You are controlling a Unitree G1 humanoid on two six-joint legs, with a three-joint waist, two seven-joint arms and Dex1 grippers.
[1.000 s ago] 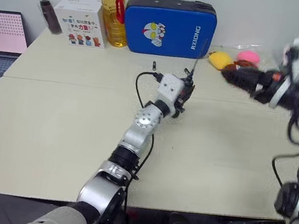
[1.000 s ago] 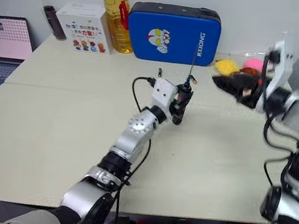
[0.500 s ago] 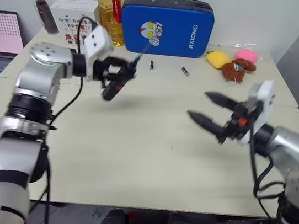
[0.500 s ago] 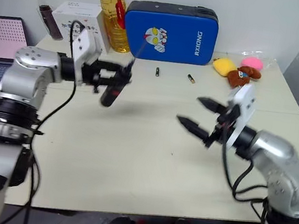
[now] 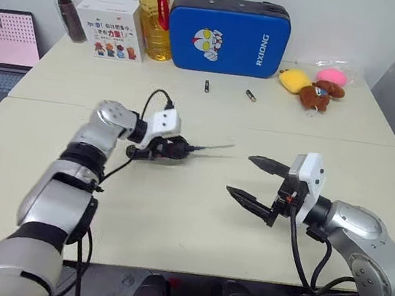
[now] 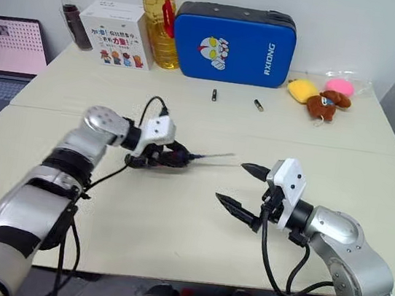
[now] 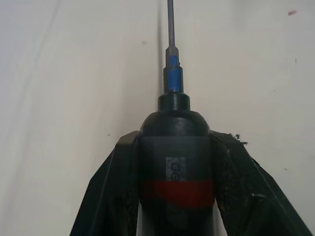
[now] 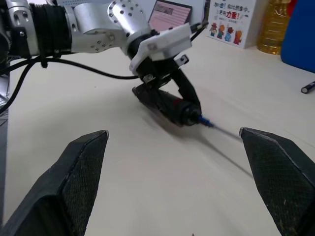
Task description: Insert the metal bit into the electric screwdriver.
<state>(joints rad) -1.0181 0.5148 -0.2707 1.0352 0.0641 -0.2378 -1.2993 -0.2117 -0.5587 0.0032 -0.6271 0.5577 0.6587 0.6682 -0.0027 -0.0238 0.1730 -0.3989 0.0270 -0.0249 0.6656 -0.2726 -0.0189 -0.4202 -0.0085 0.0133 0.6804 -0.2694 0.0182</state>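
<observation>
Electric screwdriver [image 7: 177,172], one: slim, pen-shaped, dark body with a red band. You find it lying low over the table [image 5: 173,218], nearly flat, between the fingers of the left gripper [image 5: 170,148], which flank its body at the red band. Whether those fingers still press it or have just slackened, you cannot tell from these views.

Metal bit [image 5: 212,148], one: a thin needle-like rod, already seated in the screwdriver's nose, behind a small blue collar [image 7: 173,69], and pointing toward the right gripper [image 5: 253,178]. By my reading the insertion is done, or nearly so.

Handling, as a judgement: the screwdriver looks rigid and fairly light, with a smooth round body that could roll or twist in a loose hold. Take it by the barrel near the red band, never by the nose. The bit looks stiff but slender, liable to bend or pull out under side load; keep your fingers off it.

Right gripper, one: jaws wide apart and empty, hovering just off the bit's tip.

Also on the table, counted:
- short dark cylinders [image 5: 207,86], two, near the far edge
- blue case [image 5: 228,34], one
- oil bottle [image 5: 152,13], one
- small dark bottle [image 5: 67,10], one
- printed box [image 5: 111,27], one
- soft toys [image 5: 309,86], a cluster of about three
- laptop [image 5: 2,43], one, at the left
</observation>
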